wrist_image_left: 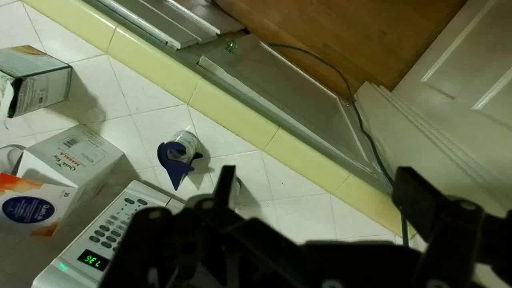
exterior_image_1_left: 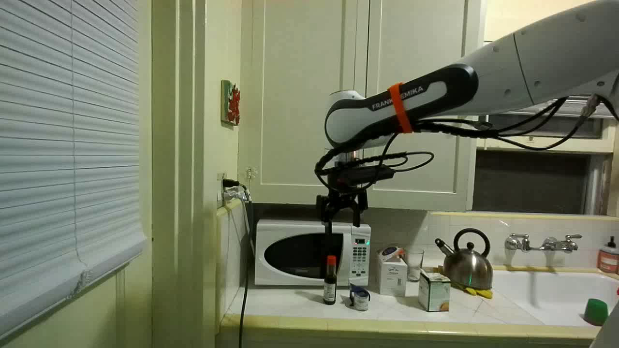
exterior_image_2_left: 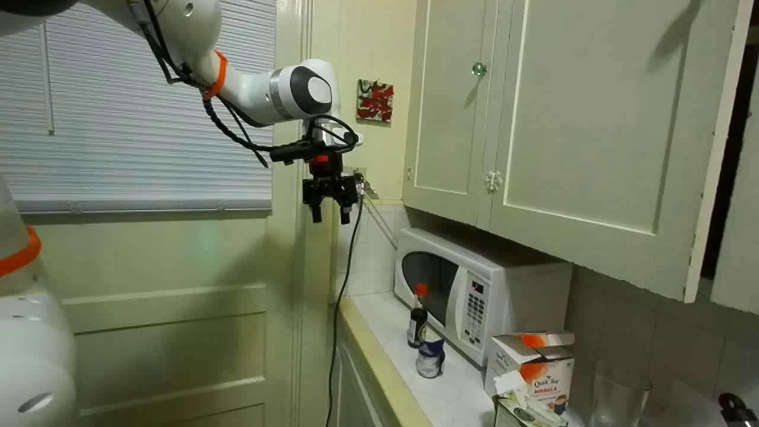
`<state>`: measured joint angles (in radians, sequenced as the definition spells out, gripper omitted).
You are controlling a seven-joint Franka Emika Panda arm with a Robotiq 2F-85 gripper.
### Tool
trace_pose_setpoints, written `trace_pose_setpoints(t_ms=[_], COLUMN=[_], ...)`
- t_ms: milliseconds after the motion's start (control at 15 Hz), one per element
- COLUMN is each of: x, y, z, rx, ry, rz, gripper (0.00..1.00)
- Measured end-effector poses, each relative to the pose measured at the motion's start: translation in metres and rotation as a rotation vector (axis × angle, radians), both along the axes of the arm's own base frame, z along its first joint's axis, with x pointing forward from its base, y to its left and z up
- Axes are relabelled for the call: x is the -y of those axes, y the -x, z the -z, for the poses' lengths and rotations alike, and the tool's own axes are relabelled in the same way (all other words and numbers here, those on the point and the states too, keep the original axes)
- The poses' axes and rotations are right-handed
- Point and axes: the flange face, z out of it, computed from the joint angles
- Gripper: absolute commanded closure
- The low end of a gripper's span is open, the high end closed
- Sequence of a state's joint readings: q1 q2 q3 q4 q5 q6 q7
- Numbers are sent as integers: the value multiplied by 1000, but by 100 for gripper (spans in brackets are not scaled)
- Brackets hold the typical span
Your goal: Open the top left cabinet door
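Observation:
The top left cabinet door [exterior_image_1_left: 300, 96] is tall and cream-white with a recessed flat panel, above the microwave. It also shows in an exterior view [exterior_image_2_left: 447, 112], shut, with a green glass knob [exterior_image_2_left: 479, 69] near its right edge. In the other picture the arm hides that knob's area. My gripper [exterior_image_1_left: 342, 224] points down, open and empty, in front of the door's lower edge. It also hangs in free air left of the door in an exterior view [exterior_image_2_left: 331, 218], apart from it. In the wrist view, the open fingers [wrist_image_left: 318, 180] are over the counter; the door is out of view.
The matching right door [exterior_image_2_left: 593, 118] has a white knob [exterior_image_2_left: 493, 182]. Below stand the microwave [exterior_image_1_left: 309, 227], a red-capped bottle [exterior_image_1_left: 330, 287], a small jar [exterior_image_1_left: 360, 300], tea boxes [exterior_image_1_left: 392, 275] and a kettle [exterior_image_1_left: 468, 268]. A cord [exterior_image_1_left: 245, 290] hangs at the wall.

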<state>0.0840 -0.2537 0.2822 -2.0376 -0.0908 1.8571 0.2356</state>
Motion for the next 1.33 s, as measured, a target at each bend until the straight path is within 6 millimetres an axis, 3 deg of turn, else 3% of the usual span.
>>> trace_pose_setpoints(t_ms=[800,1000,1333], x=[-1,2,21], y=[-7,-29,-54], z=[-7,-39,-131], rx=[3,32,165], ry=[-61,-140,-253], rz=[63,187,417], gripper=[0,0,0])
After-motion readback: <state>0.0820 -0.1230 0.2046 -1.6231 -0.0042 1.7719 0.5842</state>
